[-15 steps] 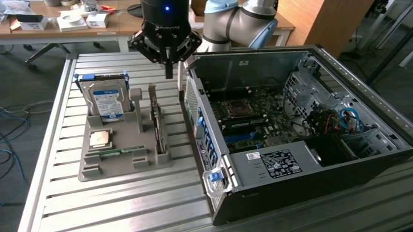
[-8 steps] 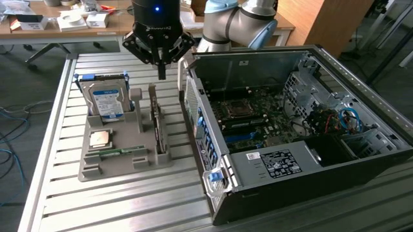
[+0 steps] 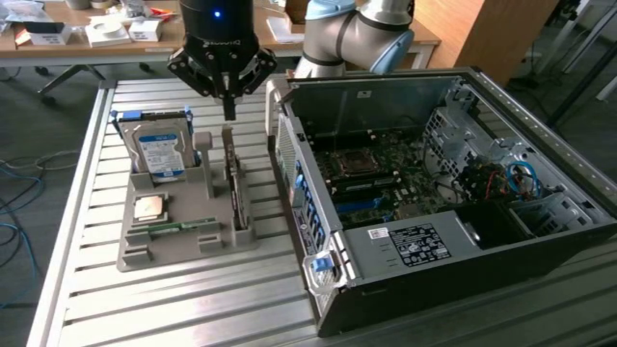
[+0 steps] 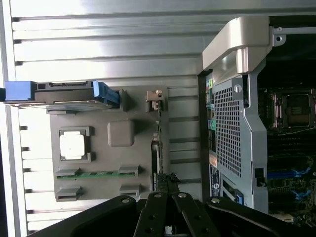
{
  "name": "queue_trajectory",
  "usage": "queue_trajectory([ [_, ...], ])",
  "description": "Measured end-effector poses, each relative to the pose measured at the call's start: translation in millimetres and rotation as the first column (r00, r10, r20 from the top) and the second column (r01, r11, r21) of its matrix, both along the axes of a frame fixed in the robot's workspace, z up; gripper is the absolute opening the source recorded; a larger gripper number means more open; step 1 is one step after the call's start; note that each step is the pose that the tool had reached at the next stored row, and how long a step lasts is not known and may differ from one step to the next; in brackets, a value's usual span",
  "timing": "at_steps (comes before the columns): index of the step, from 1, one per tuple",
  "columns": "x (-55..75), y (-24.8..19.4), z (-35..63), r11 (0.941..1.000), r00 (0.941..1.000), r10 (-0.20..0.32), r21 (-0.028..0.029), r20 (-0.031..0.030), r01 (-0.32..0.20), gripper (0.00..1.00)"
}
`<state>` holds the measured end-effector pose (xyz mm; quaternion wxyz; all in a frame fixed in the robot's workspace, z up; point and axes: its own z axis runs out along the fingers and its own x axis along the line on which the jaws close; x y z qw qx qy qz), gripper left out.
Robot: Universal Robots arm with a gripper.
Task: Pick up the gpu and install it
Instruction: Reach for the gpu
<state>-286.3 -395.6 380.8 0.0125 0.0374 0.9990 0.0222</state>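
Gripper [image 3: 228,114] at the gpu [image 3: 234,184], jaws clenched
Exterior view: the gpu stands on edge in the grey holder [image 3: 166,250] on the table [image 3: 193,303], beside the open computer case [image 3: 376,289]. The jaw tips meet above its top end, with a gap between. The holder also carries a hard drive [image 3: 159,152], CPU [image 3: 149,208] and RAM stick [image 3: 173,228]. Wrist view: the gripper, cut off at the frame edge, hides the gpu's near end
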Motion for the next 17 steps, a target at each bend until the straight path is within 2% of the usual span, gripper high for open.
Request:
queue_trajectory([
  [4, -6.0, 0.2, -0.3, 1.0000, 1.0000, 0.000, 0.0000, 0.0000, 0.000, 0.11],
  [11, -6.5, 0.2, -0.3, 1.0000, 1.0000, 0.000, 0.0000, 0.0000, 0.000, 0.11],
  [17, -6.6, -4.4, -0.3, 1.0000, 1.0000, 0.000, 0.0000, 0.0000, 0.000, 0.11],
])
